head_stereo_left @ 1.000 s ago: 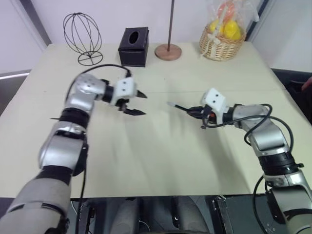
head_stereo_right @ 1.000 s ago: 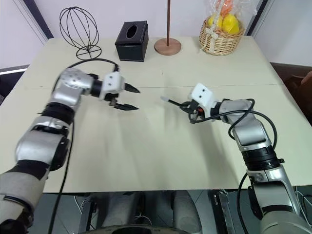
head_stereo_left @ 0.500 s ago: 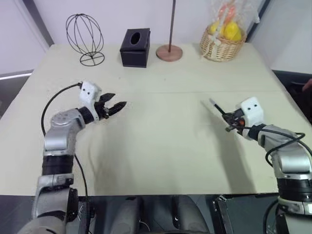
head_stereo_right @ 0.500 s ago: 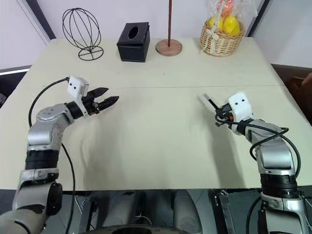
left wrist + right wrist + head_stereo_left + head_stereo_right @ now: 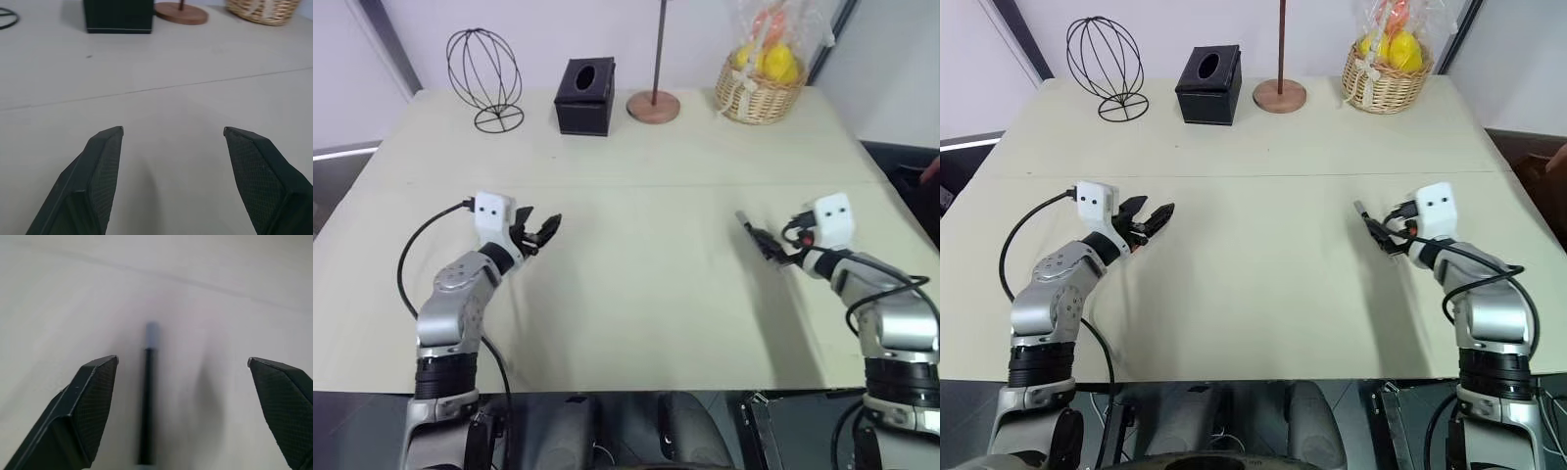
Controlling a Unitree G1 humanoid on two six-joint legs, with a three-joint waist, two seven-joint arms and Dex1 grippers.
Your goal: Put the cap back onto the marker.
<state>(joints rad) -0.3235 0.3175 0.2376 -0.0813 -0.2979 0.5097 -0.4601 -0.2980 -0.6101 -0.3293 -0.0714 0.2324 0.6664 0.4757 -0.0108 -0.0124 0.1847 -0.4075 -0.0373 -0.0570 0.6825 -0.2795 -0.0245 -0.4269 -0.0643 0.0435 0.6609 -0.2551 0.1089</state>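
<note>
The marker (image 5: 146, 401), a thin black stick, lies lengthwise between the spread fingers of my right gripper (image 5: 183, 361), touching neither one. A short pale grey-white piece, the cap (image 5: 152, 334), sits on its far end, in line with it. From the head, the marker (image 5: 750, 229) shows low over the table's right half, just in front of my right gripper (image 5: 771, 249). I cannot tell whether it rests on the table. My left gripper (image 5: 543, 223) hovers over the left half, open and empty.
Along the far edge of the pale table (image 5: 636, 304) stand a wire globe (image 5: 482, 70), a black tissue box (image 5: 585, 95), a wooden stand on a round base (image 5: 653, 105) and a fruit basket (image 5: 762, 83).
My right gripper swung right and opened, letting go of the marker. My left arm pulled back to the left, sank and rolled its wrist, staying open.
</note>
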